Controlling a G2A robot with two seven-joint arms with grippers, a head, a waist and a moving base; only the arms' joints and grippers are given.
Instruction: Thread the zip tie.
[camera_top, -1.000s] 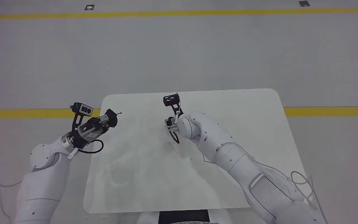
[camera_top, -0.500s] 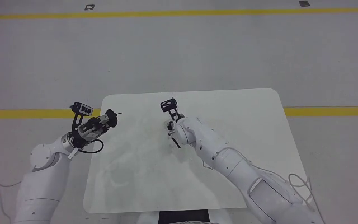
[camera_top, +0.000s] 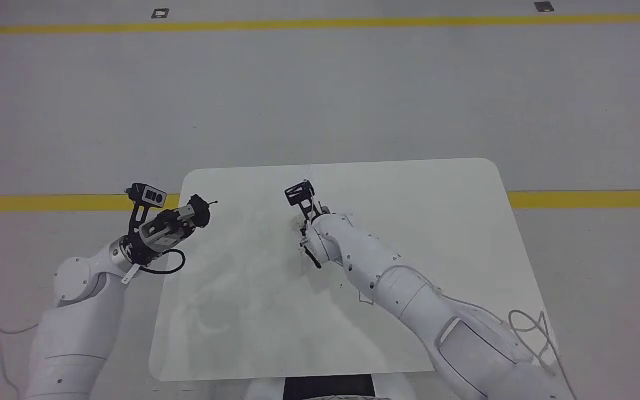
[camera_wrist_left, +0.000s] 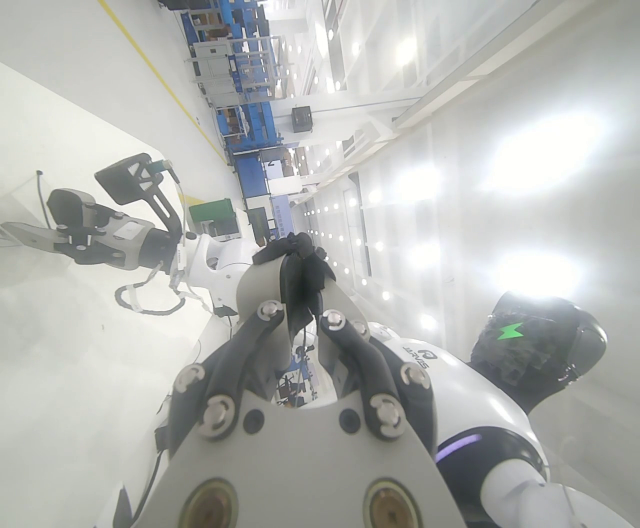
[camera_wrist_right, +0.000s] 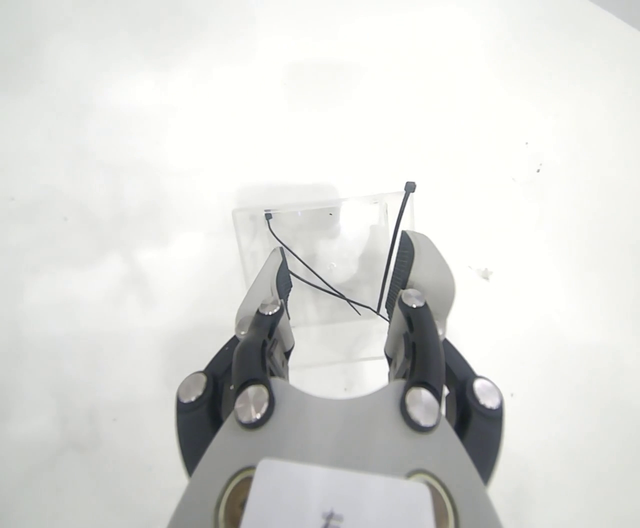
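Three black zip ties lean inside a small clear box (camera_wrist_right: 310, 215) on the white table (camera_top: 420, 200). Two zip ties lie slanted across the box. The other zip tie (camera_wrist_right: 397, 235) stands steeply against the box wall, close to one finger (camera_wrist_right: 407, 260). My right gripper (camera_wrist_right: 345, 270) hangs open just over the box, near the table's middle (camera_top: 304, 224). My left gripper (camera_wrist_left: 295, 255) is held off the table's left edge (camera_top: 198, 211), shut on a black piece that looks like a zip tie (camera_wrist_left: 300, 280).
Bare white tabletop surrounds the clear box on every side. In the left wrist view the right gripper (camera_wrist_left: 25, 235) and its camera bracket (camera_wrist_left: 132, 175) show farther off. Grey floor with yellow lines (camera_top: 560, 198) lies beyond the table.
My right wrist has shifted a little leftward and nearer over the table's middle. The left arm has kept still with its black piece.
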